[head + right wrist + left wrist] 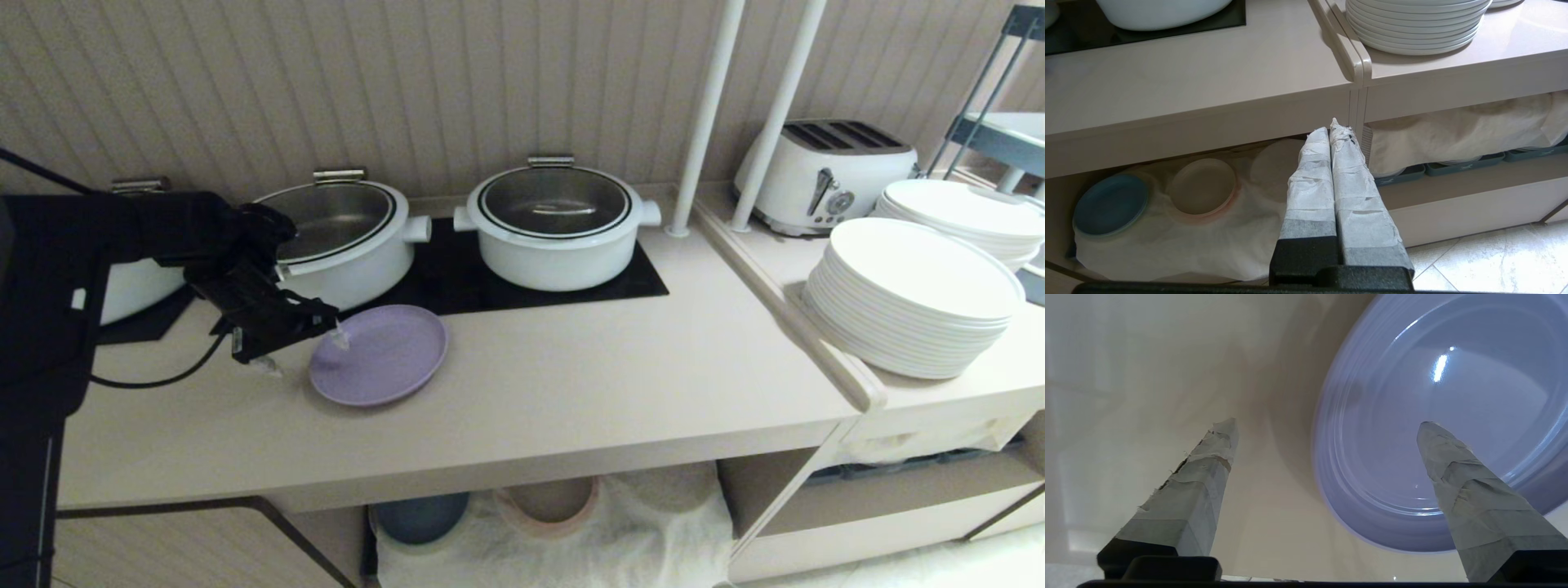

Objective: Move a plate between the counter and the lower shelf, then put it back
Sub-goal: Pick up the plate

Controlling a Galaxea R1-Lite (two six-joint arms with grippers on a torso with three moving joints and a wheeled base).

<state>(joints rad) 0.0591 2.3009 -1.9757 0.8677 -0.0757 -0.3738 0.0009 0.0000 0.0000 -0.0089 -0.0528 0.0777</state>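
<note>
On counter (571,384), front of the hob (457,278), lies the plate (378,354), flat, w/ its far edge just over the hob's front edge. L gripper (302,347) sits at the plate's left rim, fingers spread wide and holding nothing; wrist view has one finger (1470,498) over the plate's inside and the other (1196,486) over bare counter beside it. Can't tell if a tip touches the plate. Two white pots (555,224) stand on the hob behind. R gripper (1331,130) hangs low before the counter's front, fingers pressed together, empty. Below, lower shelf (1167,245) w/ cream cloth carries a blue plate (1108,204) and a pink plate (1202,185). White plates (914,294) stacked on the right unit, by a toaster (824,175).
</note>
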